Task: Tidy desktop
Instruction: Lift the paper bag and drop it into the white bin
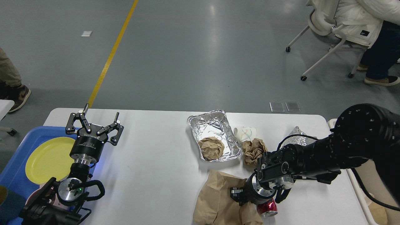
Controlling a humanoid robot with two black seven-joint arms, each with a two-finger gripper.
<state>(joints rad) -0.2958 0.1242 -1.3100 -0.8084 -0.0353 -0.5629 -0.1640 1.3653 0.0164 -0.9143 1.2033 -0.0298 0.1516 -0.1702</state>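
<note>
Reaching down over the near edge of the desktop (150,175), my right gripper (236,194) is buried against the brown paper bag (218,200); it shows end-on and dark, so I cannot tell whether its fingers are apart or together, or whether they have any paper between them. My left gripper (95,126) hangs above the desktop's left end with its fingers spread wide and nothing in them, just beside the blue tray (12,168) that carries a yellow plate (50,159).

The step in hand looks like gathering the bag. It is limp and creased, so I judge a pinch on a raised fold serves better than pressing flat into the sheet. A red can (267,208) lies touching the bag's right edge under my wrist; lifting straight up should keep it from being dragged or rolled off the front edge.

Beyond the bag sit a foil tray (215,128) with a crumpled paper ball (211,148) inside, another brown wad (253,150) just beside it, a white wrapper (245,132) behind that, and a foil scrap (295,134) farther right.
</note>
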